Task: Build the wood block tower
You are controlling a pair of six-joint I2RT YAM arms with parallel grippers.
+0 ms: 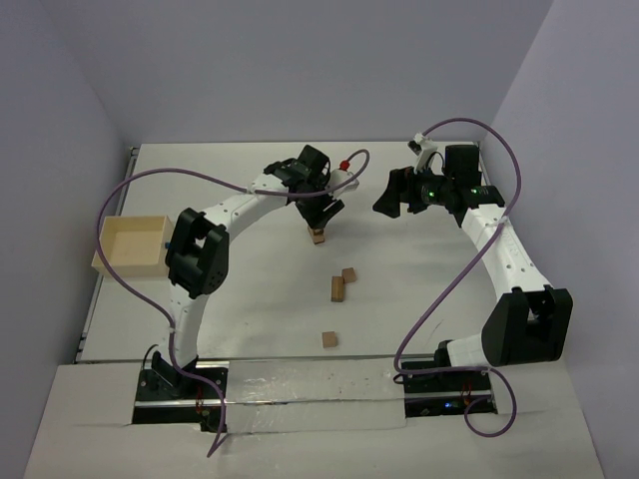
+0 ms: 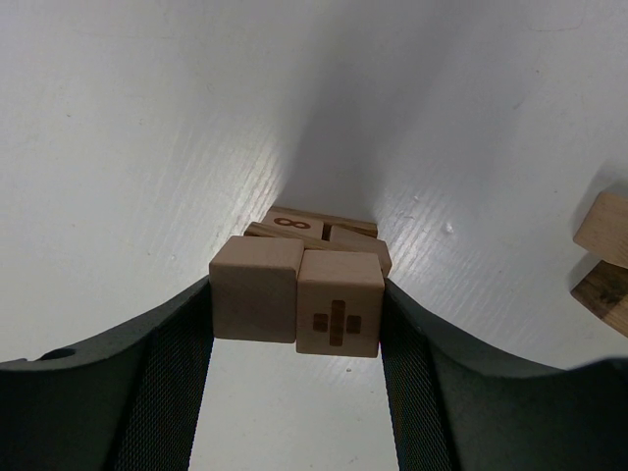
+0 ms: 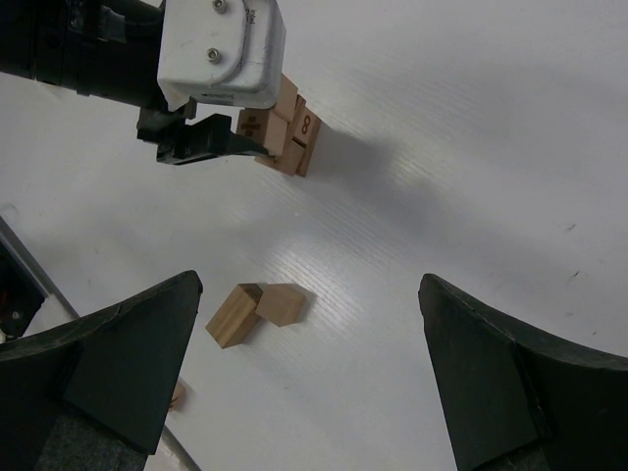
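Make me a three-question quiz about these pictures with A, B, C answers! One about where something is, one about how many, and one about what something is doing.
1. Where is the tray?
A) at the left edge of the table
B) under the right arm
C) in the middle

2. How many blocks sit between the left arm's fingers?
A) none
B) two
C) five

3. What are the right arm's fingers doing?
A) squeezing a block
B) pushing the tray
C) spread open, holding nothing

Answers:
1 A: the top view shows it at the left edge, beside the left arm.
2 B: the left wrist view shows a plain one and one with a division sign, side by side.
3 C: the right wrist view shows a wide gap between them with nothing gripped.
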